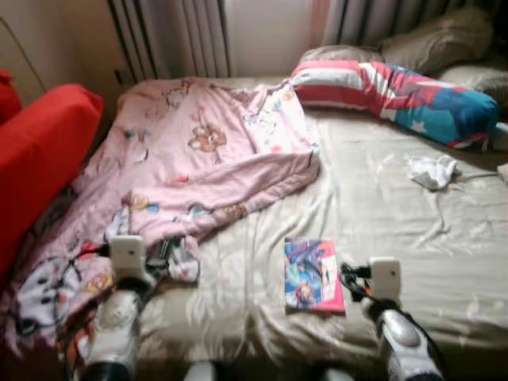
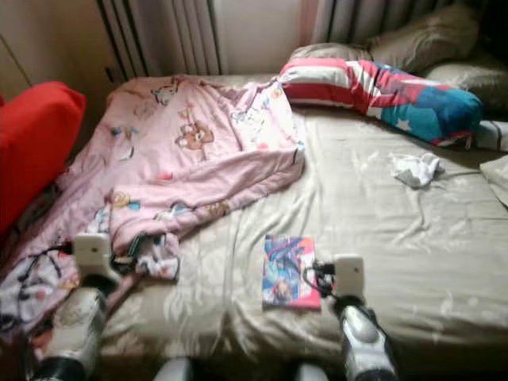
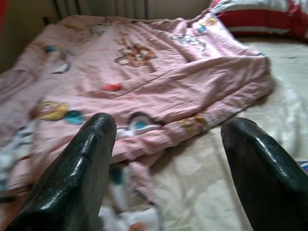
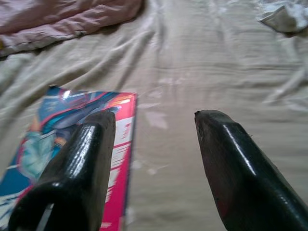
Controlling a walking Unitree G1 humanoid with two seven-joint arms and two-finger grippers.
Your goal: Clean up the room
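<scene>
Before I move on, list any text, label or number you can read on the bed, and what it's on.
No text is readable anywhere.
Colourful pink-edged book lying flat on the beige bedsheet: its cover carries printing beside the right gripper, too blurred to read.
Pink cartoon-print blanket: pictures only, no legible words.
Red, white and blue striped bolster pillow: no lettering can be made out.

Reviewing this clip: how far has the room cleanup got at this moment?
Nothing looks tidied yet. The pink blanket lies rumpled, the book and a white cloth sit on the bed sheet. Left gripper is open near the blanket's edge, right gripper open beside the book, holding nothing.
</scene>
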